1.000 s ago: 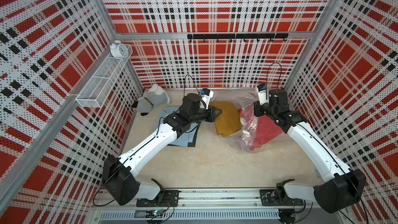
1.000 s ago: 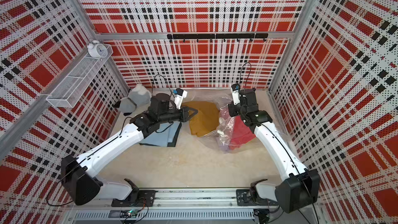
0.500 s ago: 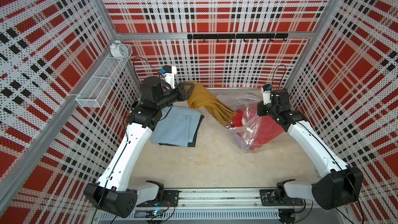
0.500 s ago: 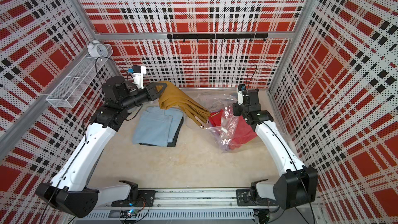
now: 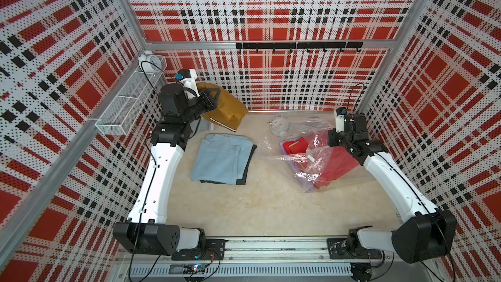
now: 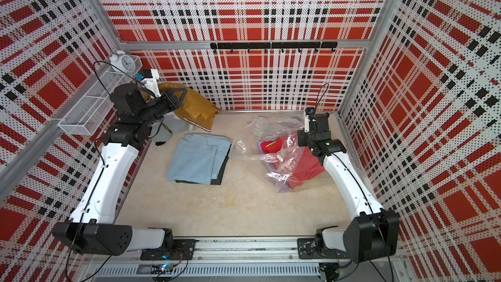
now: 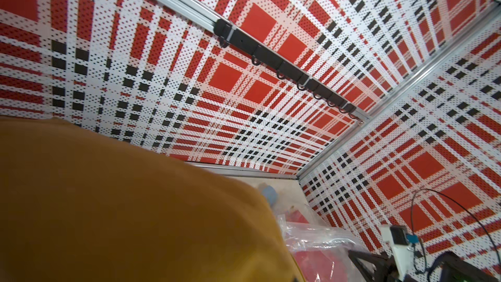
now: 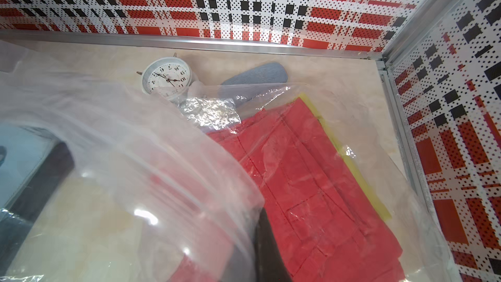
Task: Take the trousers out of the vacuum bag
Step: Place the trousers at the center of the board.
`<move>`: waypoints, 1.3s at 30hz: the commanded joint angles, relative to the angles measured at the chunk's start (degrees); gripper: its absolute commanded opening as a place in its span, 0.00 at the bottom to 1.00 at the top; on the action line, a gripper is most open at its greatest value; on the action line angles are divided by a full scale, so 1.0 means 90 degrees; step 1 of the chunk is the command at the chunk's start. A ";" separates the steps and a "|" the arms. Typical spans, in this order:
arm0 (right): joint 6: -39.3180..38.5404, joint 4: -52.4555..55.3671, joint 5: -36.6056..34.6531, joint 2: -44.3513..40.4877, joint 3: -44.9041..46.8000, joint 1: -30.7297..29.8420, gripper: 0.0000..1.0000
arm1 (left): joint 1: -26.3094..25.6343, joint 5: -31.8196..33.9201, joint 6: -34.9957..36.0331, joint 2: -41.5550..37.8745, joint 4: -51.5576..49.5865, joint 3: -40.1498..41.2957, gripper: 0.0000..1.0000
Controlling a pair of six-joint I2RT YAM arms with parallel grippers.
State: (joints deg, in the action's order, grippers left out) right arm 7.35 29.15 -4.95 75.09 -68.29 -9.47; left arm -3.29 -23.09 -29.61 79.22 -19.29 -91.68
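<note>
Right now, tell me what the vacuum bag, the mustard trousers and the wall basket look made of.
The vacuum bag: thin clear plastic film, glossy; it crinkles and throws white glints.
The mustard trousers: woven cloth, matte, probably cotton-like; it drapes in soft folds.
The wall basket: white-coated wire mesh, likely metal; a fine open grid shows.

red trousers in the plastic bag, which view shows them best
Right wrist: the red folded cloth trousers fill it, seams visible through the clear plastic vacuum bag. Both top views show them small; left wrist, a scrap.

trousers [image 5: 220, 158] 6 | vacuum bag [image 5: 317, 156] 1 | alarm clocks [image 5: 278, 123] 2
</note>
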 commanded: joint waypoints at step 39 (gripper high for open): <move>-0.0035 0.0014 0.0081 0.0113 -0.0143 0.0125 0.00 | -0.0384 0.1365 -0.0349 0.1221 0.2524 0.0771 0.00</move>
State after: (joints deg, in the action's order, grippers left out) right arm 7.31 29.30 -3.79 75.94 -68.38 -9.19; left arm -5.96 -13.37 -32.97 96.05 -4.73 -86.24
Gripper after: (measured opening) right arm 0.040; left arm 0.104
